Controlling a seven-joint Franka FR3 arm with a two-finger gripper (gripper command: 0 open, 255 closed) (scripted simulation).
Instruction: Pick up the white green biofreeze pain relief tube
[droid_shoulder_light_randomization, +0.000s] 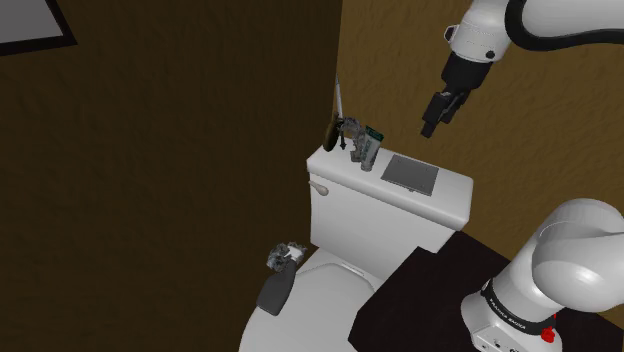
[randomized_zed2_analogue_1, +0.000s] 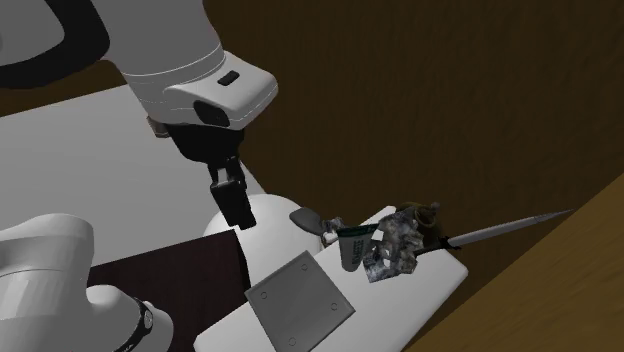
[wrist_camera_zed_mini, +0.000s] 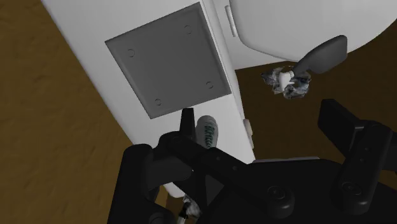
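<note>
Hand: one (droid_shoulder_light_randomization: 432, 125) (randomized_zed2_analogue_1: 238, 215) (wrist_camera_zed_mini: 257, 118), black, fingers spread apart and grasping nothing, hanging in the air above the toilet tank.
Tube: one (droid_shoulder_light_randomization: 370, 148) (randomized_zed2_analogue_1: 352, 245) (wrist_camera_zed_mini: 207, 130), white and green, standing on the tank lid (droid_shoulder_light_randomization: 455, 190), at 8 o'clock from the hand in the shoulder view, clear of the fingers.
Plate: one grey square (droid_shoulder_light_randomization: 410, 172) (randomized_zed2_analogue_1: 300, 303) (wrist_camera_zed_mini: 167, 60), flat on the lid, just beside the tube at 4 o'clock in the shoulder view.
Crumpled lumps: two. One (randomized_zed2_analogue_1: 400, 240) is against the tube at 3 o'clock in the second exterior view; the other (droid_shoulder_light_randomization: 285, 255) (wrist_camera_zed_mini: 286, 83) is down by the toilet bowl.
Rod: one (randomized_zed2_analogue_1: 510, 228), thin and grey, jutting past the first lump.
</note>
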